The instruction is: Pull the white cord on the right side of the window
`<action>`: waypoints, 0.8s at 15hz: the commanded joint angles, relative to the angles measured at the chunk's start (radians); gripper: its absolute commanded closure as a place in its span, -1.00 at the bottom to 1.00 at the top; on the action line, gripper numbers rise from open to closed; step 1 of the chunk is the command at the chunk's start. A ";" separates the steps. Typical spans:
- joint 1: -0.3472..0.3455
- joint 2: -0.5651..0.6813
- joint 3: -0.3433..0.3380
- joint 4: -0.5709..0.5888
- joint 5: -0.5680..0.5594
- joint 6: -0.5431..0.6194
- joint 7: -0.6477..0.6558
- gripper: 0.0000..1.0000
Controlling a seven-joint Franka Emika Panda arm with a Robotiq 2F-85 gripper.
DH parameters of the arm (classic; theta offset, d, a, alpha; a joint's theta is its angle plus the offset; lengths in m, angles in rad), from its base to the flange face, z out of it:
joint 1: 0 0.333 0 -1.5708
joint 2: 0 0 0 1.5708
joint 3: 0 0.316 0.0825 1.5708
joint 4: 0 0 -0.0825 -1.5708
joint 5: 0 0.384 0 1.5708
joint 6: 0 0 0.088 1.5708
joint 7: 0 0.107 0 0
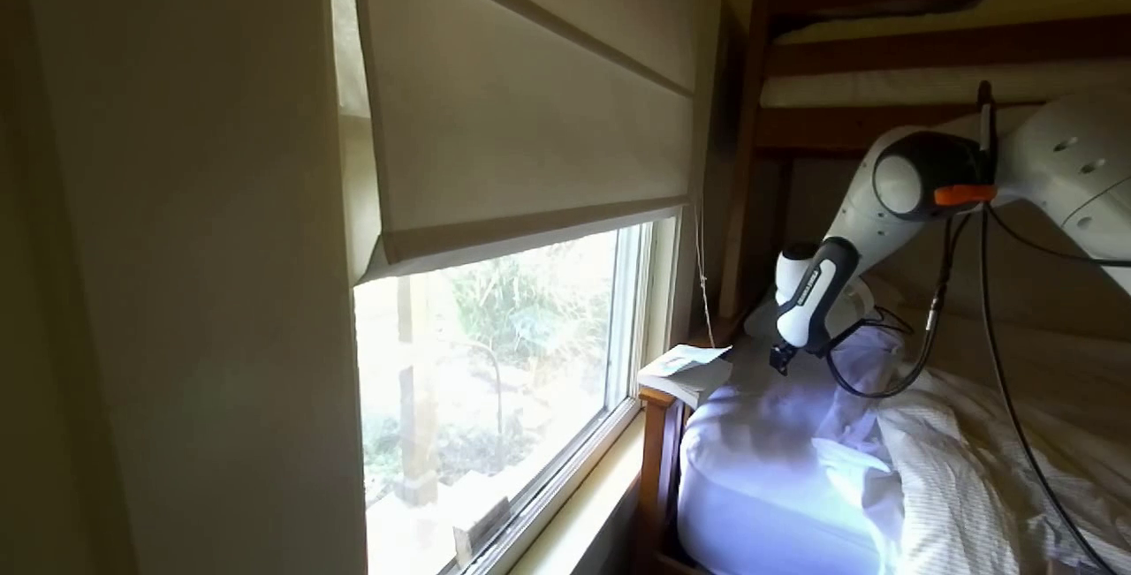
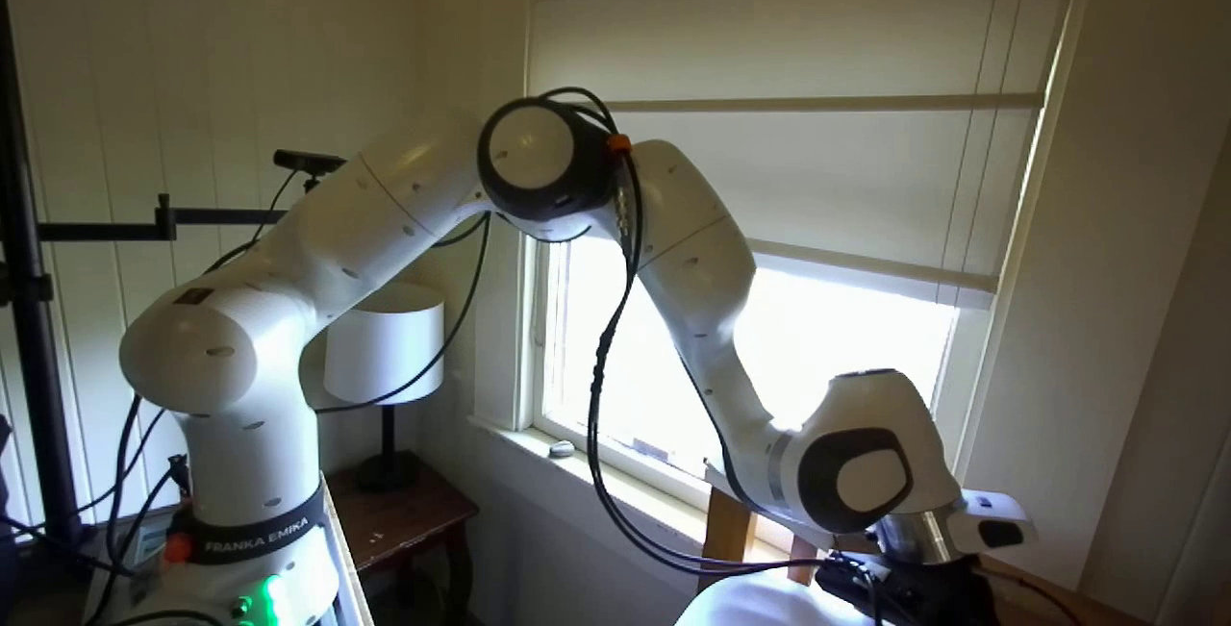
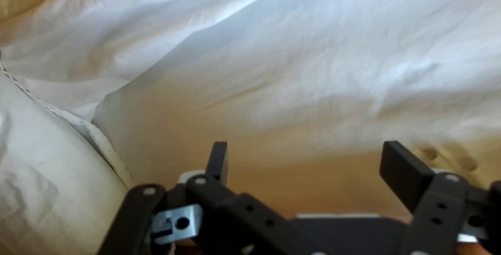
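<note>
The window (image 1: 530, 354) (image 2: 856, 333) shows in both exterior views, its upper part covered by a cream shade (image 1: 539, 124). Beside the shade's right edge the thin white cord (image 1: 703, 280) hangs down, with a small knot partway, and its lower end passes behind papers on the bedpost. My gripper (image 1: 781, 358) is low over the bed, to the right of the cord and apart from it. In the wrist view the gripper (image 3: 305, 149) stands wide open with only bed sheet behind the gap. No cord shows in that view.
A book or papers (image 1: 685, 372) rest on the wooden bedpost (image 1: 658, 451) near the sill. Below the gripper lies the bed's white sheet (image 1: 778, 469). Dark bunk-bed rails (image 1: 884, 58) rise behind the arm. Black cables (image 2: 601, 366) loop from it. A lamp (image 2: 385, 347) stands near the base.
</note>
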 commanded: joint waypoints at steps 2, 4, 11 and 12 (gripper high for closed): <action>0.007 -0.284 0.022 -0.283 0.046 0.009 -0.036 -1.00; 0.026 -0.387 0.004 -0.367 0.040 0.010 -0.028 -1.00; 0.061 -0.576 -0.011 -0.530 -0.020 0.232 -0.103 -1.00; 0.060 -0.594 0.002 -0.553 0.009 0.262 -0.130 -1.00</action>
